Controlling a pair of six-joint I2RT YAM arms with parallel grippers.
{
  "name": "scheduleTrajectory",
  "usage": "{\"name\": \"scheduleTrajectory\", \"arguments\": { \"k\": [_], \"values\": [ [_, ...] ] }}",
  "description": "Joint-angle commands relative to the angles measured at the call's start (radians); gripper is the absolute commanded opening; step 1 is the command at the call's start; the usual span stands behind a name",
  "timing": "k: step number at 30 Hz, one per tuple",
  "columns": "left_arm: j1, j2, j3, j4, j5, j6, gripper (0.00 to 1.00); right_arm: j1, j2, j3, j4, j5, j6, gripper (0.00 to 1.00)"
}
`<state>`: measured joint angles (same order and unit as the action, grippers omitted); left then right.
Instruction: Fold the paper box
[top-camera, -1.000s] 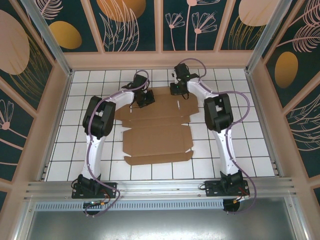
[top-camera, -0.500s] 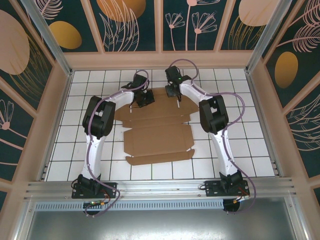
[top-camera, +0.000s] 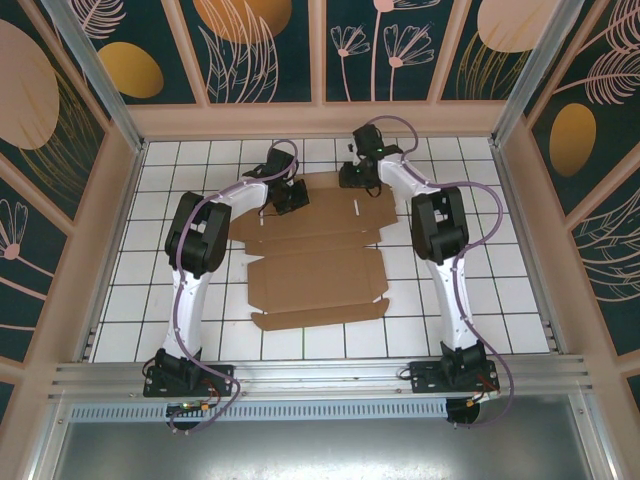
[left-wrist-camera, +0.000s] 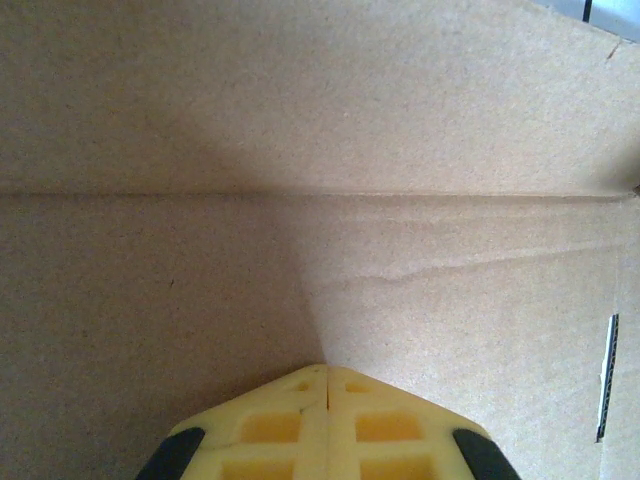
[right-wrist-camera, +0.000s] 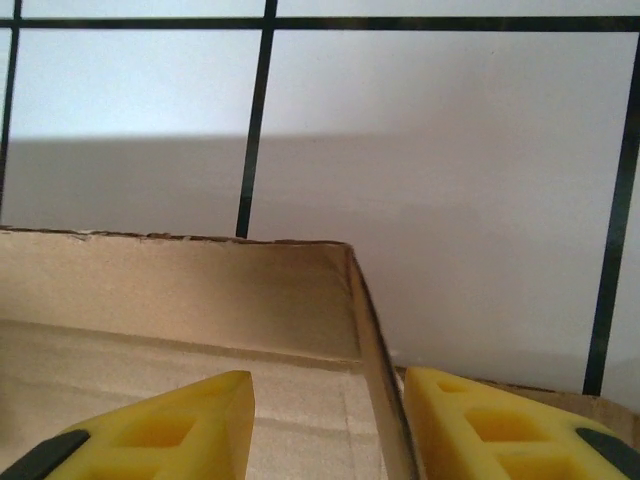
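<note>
The right gripper has its two yellow fingers apart, clamped on nothing. A thin upright edge of the paper box rises in the gap between them, closer to the right-hand finger than the left. That edge runs straight ahead of the fingers to a corner. There it meets a second raised strip of brown cardboard, which runs off to the gripper's left. Beyond that strip and to the right lies the white tiled table. From above, this gripper sits at the far right corner of the box. The rest of the sheet spreads flat toward the arm bases and to the left, its creases running left to right. The left gripper, fingers shut together, points down at the cardboard near the middle of the far panel. The right arm is the nearer one to the raised corner, so closing its fingers would likely pinch that upright edge.
</note>
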<state>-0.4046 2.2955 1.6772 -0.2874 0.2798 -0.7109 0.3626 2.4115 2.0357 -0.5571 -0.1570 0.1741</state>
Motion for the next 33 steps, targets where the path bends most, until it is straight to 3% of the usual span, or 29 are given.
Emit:
{"name": "scheduleTrajectory", "arguments": {
  "k": [1,8,22,27,30,33],
  "values": [
    [0.006,0.070,-0.014,-0.070,-0.021,0.018,0.00,-0.014,-0.017,0.064,0.015,-0.125,0.045,0.44],
    [0.007,0.071,-0.016,-0.069,-0.019,0.020,0.00,0.019,0.040,0.137,-0.009,-0.157,0.042,0.39],
    [0.009,0.070,-0.022,-0.058,-0.005,0.016,0.00,0.001,0.195,0.253,-0.043,-0.219,0.077,0.39],
    [0.015,0.070,-0.025,-0.060,-0.013,0.010,0.00,-0.017,0.049,0.167,0.006,-0.175,0.062,0.51],
    [0.021,0.073,-0.031,-0.054,-0.006,-0.005,0.00,-0.045,-0.114,-0.016,0.088,-0.125,0.081,0.66],
    [0.028,0.074,-0.041,-0.040,0.008,-0.021,0.00,-0.089,-0.269,-0.218,0.135,-0.060,0.119,0.71]
  ]
}}
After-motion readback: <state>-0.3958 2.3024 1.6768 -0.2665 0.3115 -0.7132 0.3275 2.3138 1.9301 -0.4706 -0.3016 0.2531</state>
